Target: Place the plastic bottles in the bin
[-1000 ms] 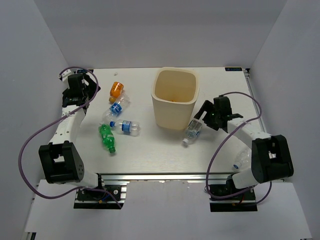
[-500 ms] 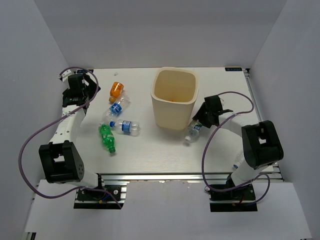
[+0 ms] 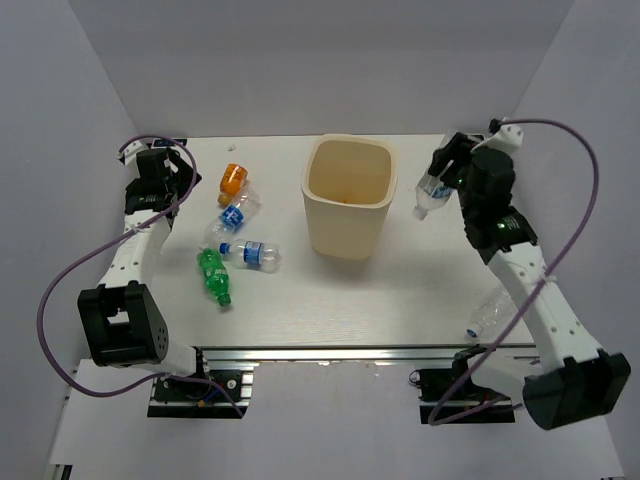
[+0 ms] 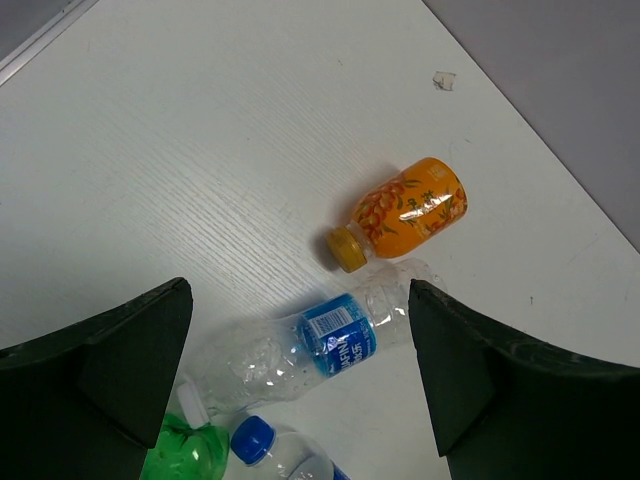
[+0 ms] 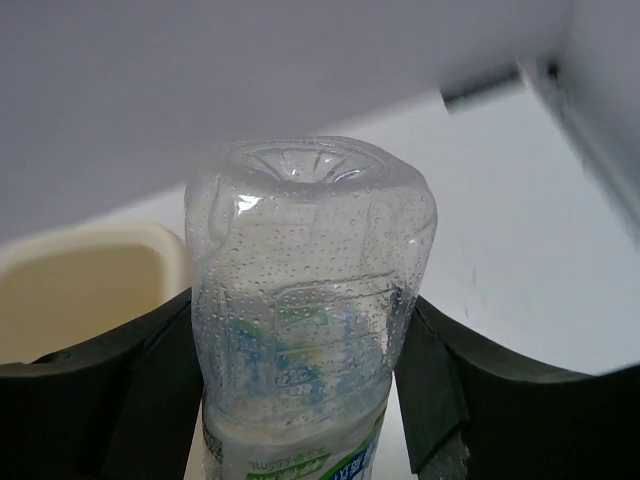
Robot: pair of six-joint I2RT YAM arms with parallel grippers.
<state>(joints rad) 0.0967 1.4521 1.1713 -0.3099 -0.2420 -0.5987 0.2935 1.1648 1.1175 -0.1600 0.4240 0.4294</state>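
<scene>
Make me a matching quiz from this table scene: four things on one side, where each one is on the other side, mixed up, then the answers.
Things:
1. orange bottle
2. green bottle
3. bottle with a green-and-white label
4. bin

Places:
A. held in the right gripper, to the right of the bin
B. standing upright in the middle
C. lying on the left, farthest back
D. lying on the left, nearest the front

Pairs: 1-C, 2-D, 3-A, 4-B

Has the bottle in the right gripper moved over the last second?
Yes. The clear bottle, held by the right gripper, went from the table at the near-right corner of the bin to beside its right rim, farther back.
</scene>
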